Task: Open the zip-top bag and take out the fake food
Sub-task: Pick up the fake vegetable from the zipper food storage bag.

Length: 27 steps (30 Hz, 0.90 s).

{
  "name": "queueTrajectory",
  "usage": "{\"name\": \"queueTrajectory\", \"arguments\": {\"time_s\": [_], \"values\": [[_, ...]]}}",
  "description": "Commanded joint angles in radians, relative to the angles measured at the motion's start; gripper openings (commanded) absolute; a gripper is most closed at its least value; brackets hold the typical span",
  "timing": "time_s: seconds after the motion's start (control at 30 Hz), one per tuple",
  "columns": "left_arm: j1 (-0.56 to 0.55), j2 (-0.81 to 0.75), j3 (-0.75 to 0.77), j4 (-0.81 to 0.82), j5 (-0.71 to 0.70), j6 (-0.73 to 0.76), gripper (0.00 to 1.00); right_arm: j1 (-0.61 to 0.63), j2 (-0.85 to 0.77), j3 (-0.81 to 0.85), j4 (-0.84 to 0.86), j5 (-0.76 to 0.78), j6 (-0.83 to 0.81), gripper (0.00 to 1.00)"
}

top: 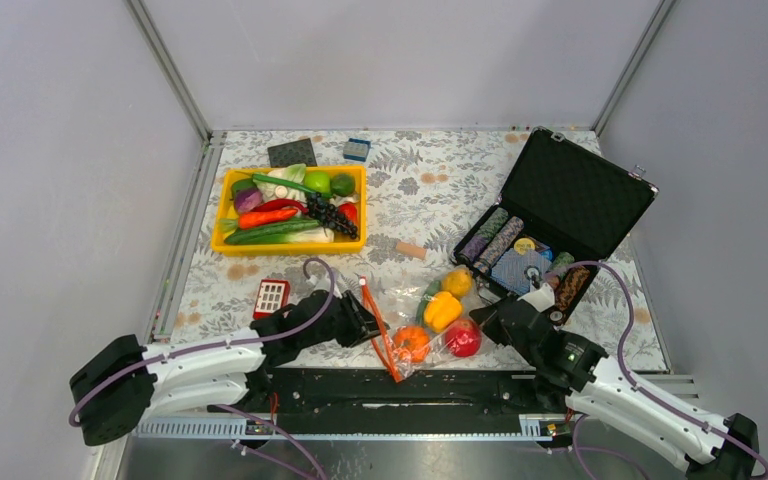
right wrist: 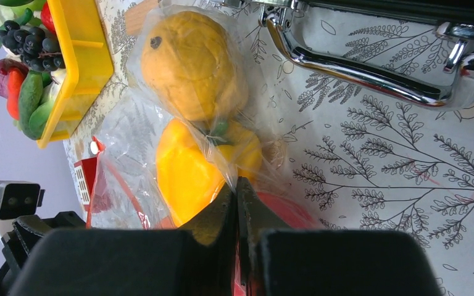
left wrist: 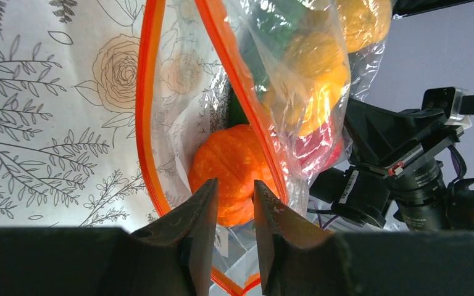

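Note:
The zip-top bag (top: 405, 300) lies at the near middle of the table, its red-orange zip strip (top: 378, 335) parted on the left. Inside it are an orange pumpkin (top: 411, 342), a red apple (top: 463, 338), a yellow bell pepper (top: 442, 310) and a yellow-orange round fruit (top: 457, 282). My left gripper (top: 370, 325) is at the bag's mouth. In the left wrist view it (left wrist: 234, 188) is slightly open, tips right at the pumpkin (left wrist: 231, 154), between the two zip strips (left wrist: 145, 123). My right gripper (top: 480, 325) is shut on the bag's plastic (right wrist: 123, 142) by the pepper (right wrist: 185, 169) and apple (right wrist: 290, 209).
A yellow bin (top: 225, 215) of vegetables, grapes and limes stands at the back left. An open black case (top: 570, 190) with chip rolls stands at the right, its handle close to the bag. A small red item (top: 271, 296) and a wooden piece (top: 411, 250) lie near the bag.

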Motion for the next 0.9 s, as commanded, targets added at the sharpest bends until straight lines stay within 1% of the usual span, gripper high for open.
{"name": "queueTrajectory", "arguments": {"time_s": [0.0, 0.17, 0.3, 0.47, 0.63, 0.87], "values": [[-0.018, 0.054, 0.006, 0.123, 0.030, 0.001, 0.29, -0.003, 0.019, -0.014, 0.041, -0.015, 0.014, 0.00], [-0.032, 0.112, -0.001, 0.161, 0.046, 0.032, 0.30, -0.003, 0.039, -0.016, 0.053, -0.025, 0.017, 0.00], [-0.043, 0.155, -0.020, 0.230, 0.067, 0.046, 0.30, -0.003, 0.040, -0.023, 0.062, -0.034, 0.020, 0.00], [-0.056, 0.185, -0.019, 0.284, 0.097, 0.086, 0.34, -0.003, 0.040, -0.026, 0.063, -0.036, 0.020, 0.00], [-0.064, 0.209, -0.032, 0.326, 0.116, 0.102, 0.41, -0.003, 0.052, -0.032, 0.067, -0.039, 0.020, 0.00], [-0.077, 0.267, -0.063, 0.452, 0.148, 0.091, 0.54, -0.003, 0.072, -0.046, 0.091, -0.059, 0.028, 0.00]]}}
